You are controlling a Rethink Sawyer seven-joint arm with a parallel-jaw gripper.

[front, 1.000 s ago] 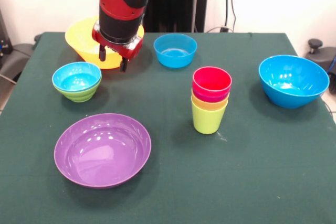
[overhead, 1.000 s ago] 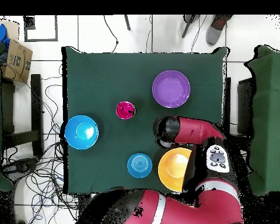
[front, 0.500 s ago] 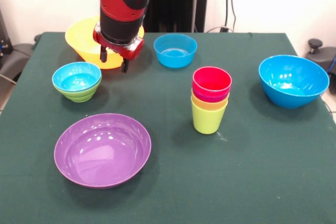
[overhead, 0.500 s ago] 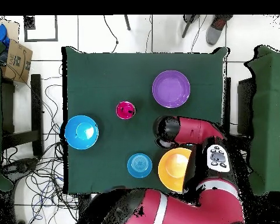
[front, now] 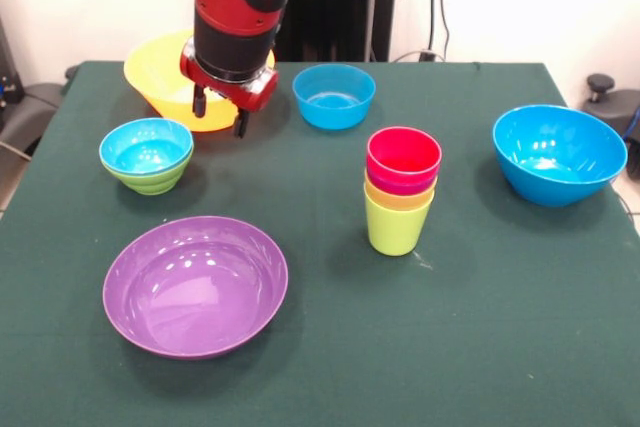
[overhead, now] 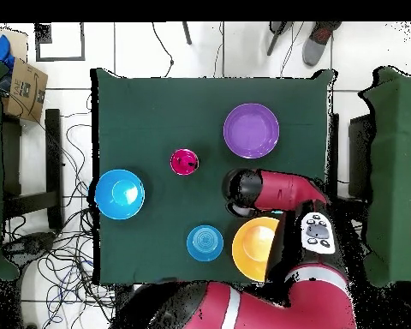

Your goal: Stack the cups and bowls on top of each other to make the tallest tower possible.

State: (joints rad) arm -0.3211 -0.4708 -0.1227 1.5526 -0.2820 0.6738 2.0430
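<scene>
Pincer (front: pixel 221 113) empty, tips apart – pointing down, tower (front: pixel 402 190) upright, red cup topmost

Four nested cups (front: pixel 402 192) stand upright mid-table, red on top, lime lowest; bowls (front: pixel 196 285) lie scattered around them.
</scene>
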